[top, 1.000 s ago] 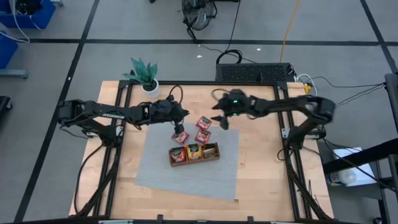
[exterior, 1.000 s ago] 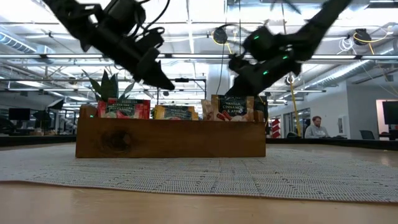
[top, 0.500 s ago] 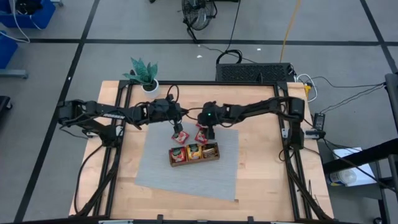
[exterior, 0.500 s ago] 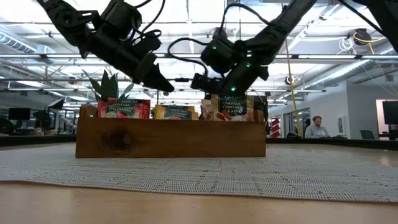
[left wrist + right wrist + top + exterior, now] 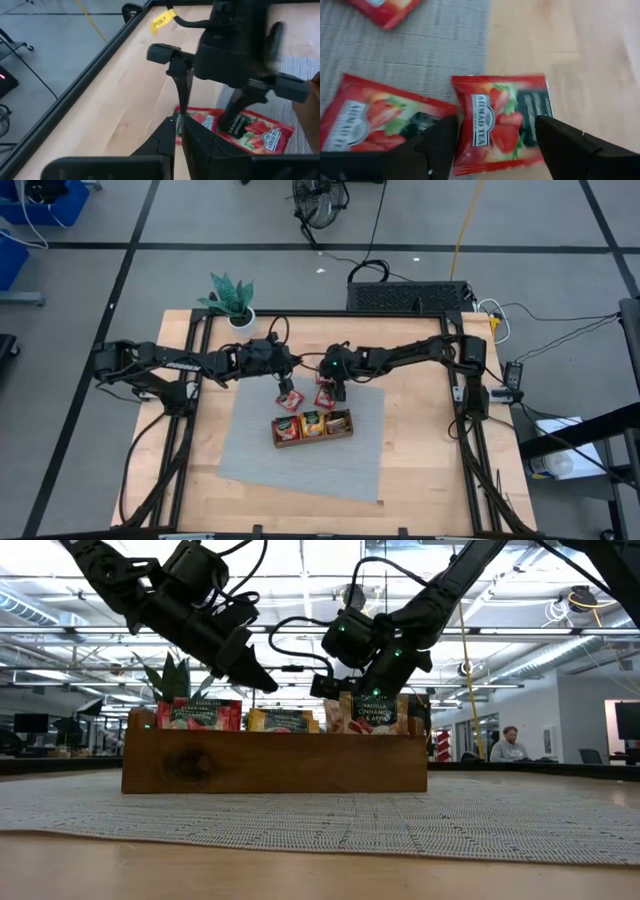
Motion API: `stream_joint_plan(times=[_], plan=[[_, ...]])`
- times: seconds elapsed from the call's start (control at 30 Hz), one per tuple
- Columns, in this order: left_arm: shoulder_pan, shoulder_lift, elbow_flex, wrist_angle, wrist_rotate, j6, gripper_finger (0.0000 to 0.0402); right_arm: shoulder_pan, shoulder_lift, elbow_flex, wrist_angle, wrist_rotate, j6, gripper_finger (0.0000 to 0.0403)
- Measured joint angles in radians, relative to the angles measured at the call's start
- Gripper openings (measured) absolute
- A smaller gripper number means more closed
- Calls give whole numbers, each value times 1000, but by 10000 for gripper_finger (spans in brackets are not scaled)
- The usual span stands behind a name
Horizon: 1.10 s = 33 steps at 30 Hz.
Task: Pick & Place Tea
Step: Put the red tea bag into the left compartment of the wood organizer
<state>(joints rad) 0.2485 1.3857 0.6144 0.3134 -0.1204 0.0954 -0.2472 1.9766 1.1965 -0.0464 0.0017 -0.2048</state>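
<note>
Two end effectors hover behind the wooden tray (image 5: 313, 426). On our left, the left end effector (image 5: 287, 387) has its fingers together, holding nothing. On the right, the right end effector (image 5: 492, 145) is spread apart over a red strawberry tea sachet (image 5: 500, 120) lying on the desk (image 5: 570, 50). We judge it light, thin and slippery, best pinched by opposite edges.

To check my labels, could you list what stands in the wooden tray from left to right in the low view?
Red tea sachet → yellow tea sachet → vanilla cinnamon tea sachet.
</note>
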Motion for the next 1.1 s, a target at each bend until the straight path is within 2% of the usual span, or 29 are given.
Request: stream_joint_plan(times=[0.2,0.63,0.8,1.1], plan=[[-1,0,0,-5,0,-12,37,-22,2,-3,-30,-5,-3,188],[-1,0,0,-13,0,-15,37,-28,3,-10,-29,-5,-103,13],[-1,0,1,-20,0,-19,37,-17,-4,-11,-26,18,-144,6],[-2,0,1,-9,0,-73,37,55,-67,-12,63,277,-264,3]])
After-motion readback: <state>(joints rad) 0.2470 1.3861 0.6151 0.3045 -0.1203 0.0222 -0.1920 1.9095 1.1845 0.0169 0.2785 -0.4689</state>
